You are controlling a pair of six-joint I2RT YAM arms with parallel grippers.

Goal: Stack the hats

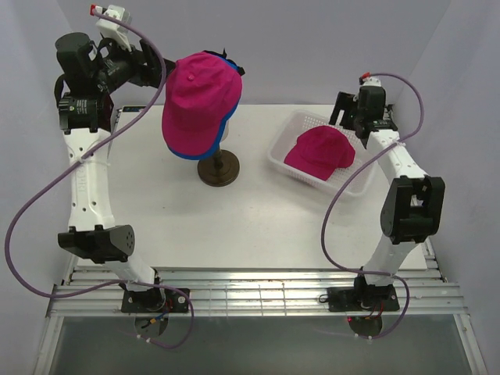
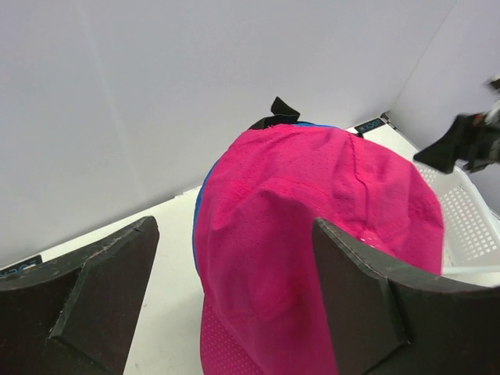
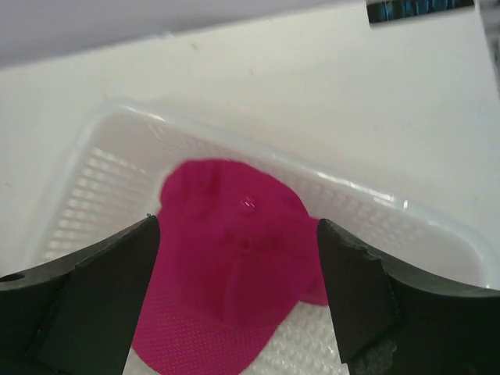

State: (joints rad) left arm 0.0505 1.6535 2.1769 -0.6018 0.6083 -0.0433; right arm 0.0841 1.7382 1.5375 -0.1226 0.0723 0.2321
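Observation:
A magenta cap (image 1: 200,98) sits on top of a blue cap (image 1: 205,148), whose edge shows beneath it, both on the mannequin head. In the left wrist view the magenta cap (image 2: 312,234) fills the gap between my fingers, with the blue edge (image 2: 199,207) at its left. My left gripper (image 1: 162,72) is open, just left of the stacked caps and apart from them. A second magenta cap (image 1: 320,152) lies in the white basket (image 1: 291,129). My right gripper (image 1: 345,117) is open and empty above it; the cap (image 3: 234,266) shows between its fingers.
The mannequin's dark round stand (image 1: 218,170) is on the table's middle back. The white mesh basket (image 3: 101,172) is at the back right. Walls close in on the left, back and right. A metal rail frame (image 1: 250,297) runs along the near edge.

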